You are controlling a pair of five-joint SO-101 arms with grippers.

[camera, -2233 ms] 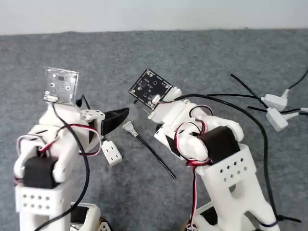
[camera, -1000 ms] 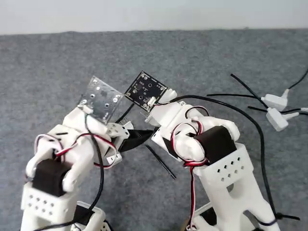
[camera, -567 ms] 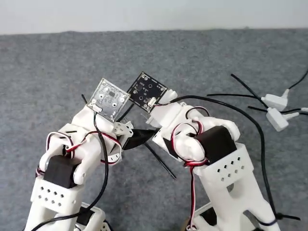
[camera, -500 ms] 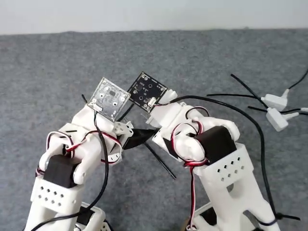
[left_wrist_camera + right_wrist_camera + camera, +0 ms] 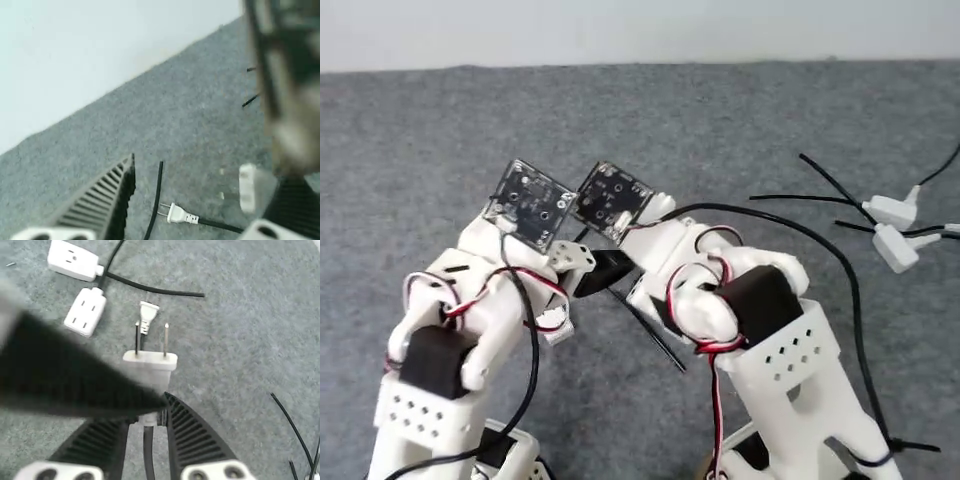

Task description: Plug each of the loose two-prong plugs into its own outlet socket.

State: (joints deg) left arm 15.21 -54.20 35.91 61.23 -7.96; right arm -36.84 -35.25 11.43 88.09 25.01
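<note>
Nothing seated yet: right fingers (image 5: 192,440) clamp one plug (image 5: 150,365) off the worktop (image 5: 240,330), prongs toward two empty sockets (image 5: 85,312) (second plug (image 5: 147,312) lies loose beside them), left fingers (image 5: 107,200) apart, so both insertions remain.

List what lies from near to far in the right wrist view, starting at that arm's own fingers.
Fingers of the right gripper → white two-prong plug held between them → nearer outlet socket → farther outlet socket.
</note>
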